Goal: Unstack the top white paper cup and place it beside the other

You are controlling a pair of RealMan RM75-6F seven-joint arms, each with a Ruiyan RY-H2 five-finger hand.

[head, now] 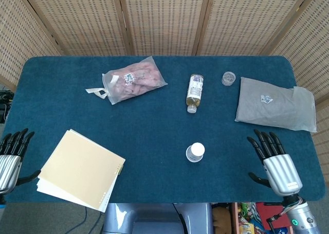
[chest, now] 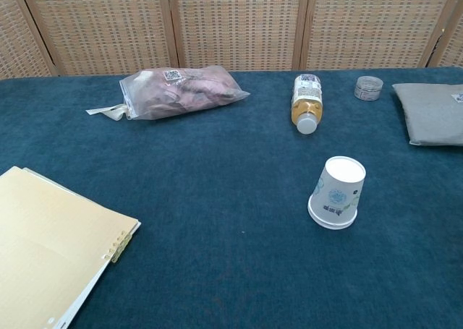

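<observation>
The stack of white paper cups [head: 195, 152] [chest: 336, 192] stands upside down on the blue table, near the front and a little right of centre. It carries a small blue-green print on its side. My right hand [head: 273, 159] hovers open, fingers spread, over the table's front right part, well to the right of the cups. My left hand [head: 10, 154] is open at the front left edge, far from the cups. Neither hand shows in the chest view.
A tan notebook [head: 79, 169] lies at the front left. Farther back are a clear bag of pink items [head: 134, 78], a lying bottle [head: 194, 92], a small round jar [head: 229, 78] and a grey pouch [head: 275, 104] at the right.
</observation>
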